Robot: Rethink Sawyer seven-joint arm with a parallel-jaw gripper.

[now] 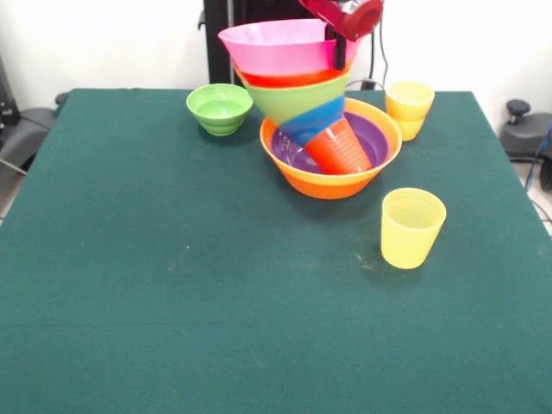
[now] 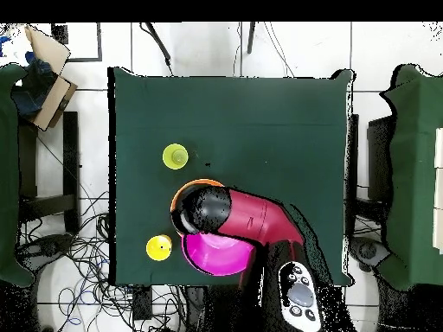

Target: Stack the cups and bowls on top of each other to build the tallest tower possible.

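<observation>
Tool (image 1: 339, 45) at pink bowl (image 1: 276, 47) rim atop leaning tower (image 1: 319, 121); grip state unclear, possibly pinching.

You have three cups on the table (image 1: 129, 259): one red-orange cup (image 1: 342, 149) and two yellow cups (image 1: 411, 228) (image 1: 409, 109). You can count seven bowls: pink (image 1: 276, 47), red-orange (image 1: 289, 79), medium green (image 1: 297, 102), blue (image 1: 312, 120), purple (image 1: 379, 138), large orange (image 1: 332, 184), and small green (image 1: 219, 109).

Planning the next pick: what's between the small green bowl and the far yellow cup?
In the front view, the tower stands between the small green bowl and the far yellow cup.
</observation>
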